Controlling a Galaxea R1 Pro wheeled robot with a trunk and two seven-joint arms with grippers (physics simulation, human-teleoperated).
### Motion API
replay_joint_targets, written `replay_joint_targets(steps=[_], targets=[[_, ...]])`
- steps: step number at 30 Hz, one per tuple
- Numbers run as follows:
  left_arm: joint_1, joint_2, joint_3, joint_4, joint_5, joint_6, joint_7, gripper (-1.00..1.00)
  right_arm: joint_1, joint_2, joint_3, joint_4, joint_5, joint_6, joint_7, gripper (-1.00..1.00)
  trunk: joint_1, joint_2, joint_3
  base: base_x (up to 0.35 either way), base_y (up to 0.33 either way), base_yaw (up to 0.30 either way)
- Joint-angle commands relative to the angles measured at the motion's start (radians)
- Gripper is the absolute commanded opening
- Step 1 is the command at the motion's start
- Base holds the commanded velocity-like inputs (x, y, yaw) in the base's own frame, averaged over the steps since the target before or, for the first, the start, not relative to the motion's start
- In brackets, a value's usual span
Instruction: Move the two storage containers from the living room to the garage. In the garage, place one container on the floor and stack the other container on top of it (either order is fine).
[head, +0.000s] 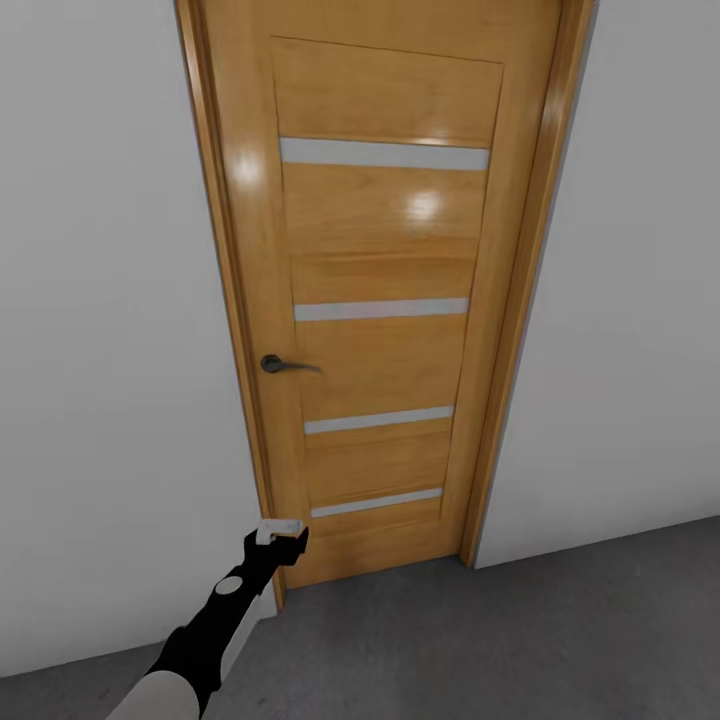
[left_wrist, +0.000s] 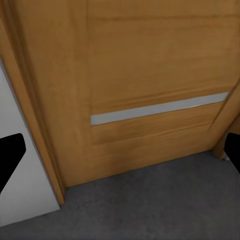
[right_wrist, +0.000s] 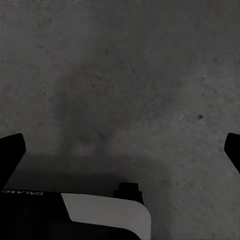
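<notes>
i'm holding my left gripper (head: 280, 533) nearest, fingers apart and empty, at seven o'clock low by the closed wooden door (head: 385, 300), its handle (head: 285, 365) up at ten o'clock, right gripper (right_wrist: 120, 150) spread over the concrete floor (head: 520, 630), neither container in sight yet.

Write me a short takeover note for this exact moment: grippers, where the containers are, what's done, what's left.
Left gripper: jaws open, holding nothing, held out low toward the bottom of the closed wooden door.
Right gripper: jaws open, holding nothing, pointing at the grey concrete floor.
Containers: not in these pictures, so progress cannot be judged.
The door handle is untouched.
Left: probably open the door, then go on with moving and stacking.
</notes>
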Motion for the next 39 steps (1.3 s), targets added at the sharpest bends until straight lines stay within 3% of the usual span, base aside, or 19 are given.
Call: replay_joint_targets(steps=[1, 9, 39], targets=[[0.0, 0.0, 0.001, 0.003, 0.0, -0.005, -0.002, 1.0, 0.0, 0.0, 0.0, 0.0, 0.001, -0.001, 0.003, 1.0, 0.0, -0.001, -0.001, 0.0, 0.0, 0.0], [0.0, 0.007, 0.003, 0.011, 0.0, -0.014, -0.002, 1.0, 0.0, 0.0, 0.0, 0.0, 0.0, -0.001, 0.003, 1.0, 0.0, -0.001, -0.001, 0.026, 0.0, 0.0], [-0.001, 0.01, 0.003, 0.014, 0.002, -0.033, -0.002, 1.0, 0.0, 0.0, 0.0, 0.0, -0.001, -0.001, 0.003, 1.0, 0.0, -0.001, -0.001, 0.184, 0.0, 0.0]])
